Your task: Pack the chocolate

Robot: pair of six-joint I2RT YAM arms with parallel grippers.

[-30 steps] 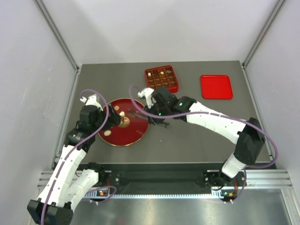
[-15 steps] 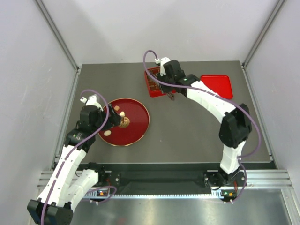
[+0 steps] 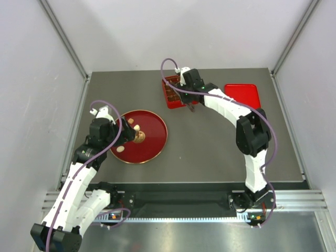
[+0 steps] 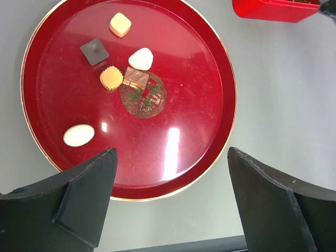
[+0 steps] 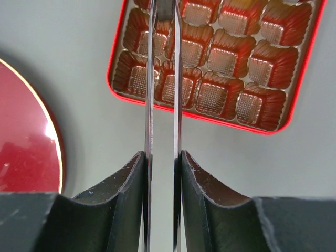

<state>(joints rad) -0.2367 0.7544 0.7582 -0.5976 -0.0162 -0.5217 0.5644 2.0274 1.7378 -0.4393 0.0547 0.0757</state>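
Red stands out in the top view. A round red lacquer plate (image 3: 153, 149) sits at centre left and a red square box of moulded cups (image 3: 169, 94) at upper centre. To the right of the box, and apart from it, lies a flat red square lid (image 3: 242, 97). The left gripper (image 3: 118, 136) hangs over the plate's left edge. The right gripper (image 3: 189, 98) reaches over the box and hides much of it. Bite-size chocolate pieces (image 3: 136, 127) lie on the plate.

Left wrist view: I see the fingers spread wide, holding nothing. Six pieces lie on the plate: cream diamond (image 4: 120, 24), dark square (image 4: 94, 51), white pebble (image 4: 140, 59), tan scalloped disc (image 4: 111, 78), brown block (image 4: 136, 79) and white oval (image 4: 79, 135).

Right wrist view: the fingers are pressed together on thin metal tweezers (image 5: 152, 79), whose blades run up over the box's lower-left cups. The tips leave the frame at the top, so I cannot tell whether they carry a piece. Every cup visible here is empty.

I judge the packing far from finished: six pieces await transfer, and the lid is off.
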